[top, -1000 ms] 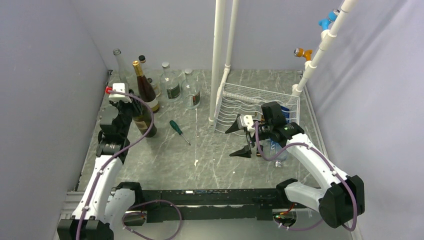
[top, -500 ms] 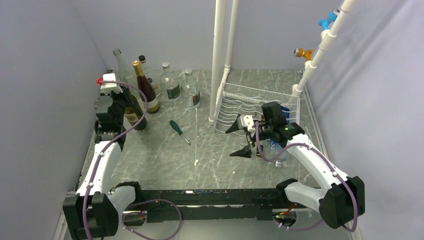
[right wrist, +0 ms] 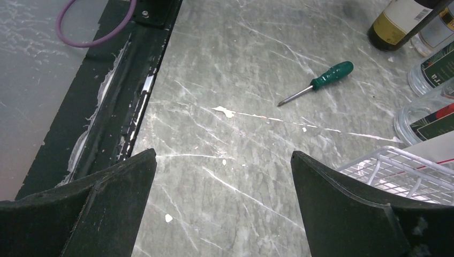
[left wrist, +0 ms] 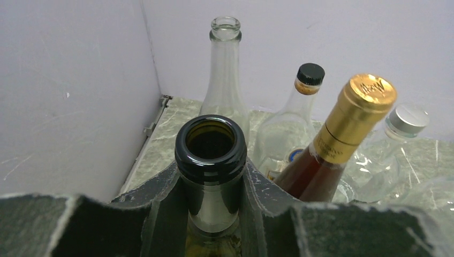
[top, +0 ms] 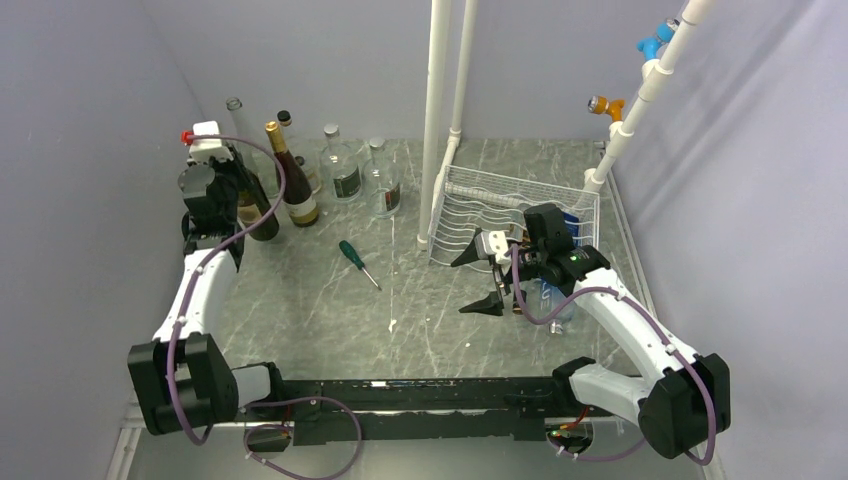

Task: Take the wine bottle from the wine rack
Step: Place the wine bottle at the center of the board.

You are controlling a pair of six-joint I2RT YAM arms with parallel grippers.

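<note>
Dark green glass fills my left wrist view: the wine bottle (left wrist: 211,155), its mouth open and uncorked, sits between the two pads of the left gripper (left wrist: 211,187), which is clamped around its neck just under the lip. From the overhead camera I see that gripper (top: 232,185) at the far left corner of the grey marbled table (top: 400,320), with the wine bottle (top: 262,222) hanging roughly upright below it. I cannot tell whether its base touches the table. It is well apart from the wine rack (top: 510,205), the white wire frame that stands on the right side, just beside the white pipes (top: 437,110).

Right behind the held bottle stand a tall clear empty bottle (left wrist: 225,80), a black-capped clear bottle (left wrist: 308,80), a gold-foiled bottle (left wrist: 353,123) and a silver-capped one (left wrist: 407,120). The gold-foiled one is just beside the bottle I am gripping.

My right gripper (top: 475,282) hovers in front of the rack with its jaws spread wide and nothing between them. Its wrist camera looks through the gap (right wrist: 223,158) at bare table, a corner of the rack (right wrist: 401,171) at lower right, and a green-handled screwdriver (right wrist: 316,83) lying flat in the middle of the table.
</note>
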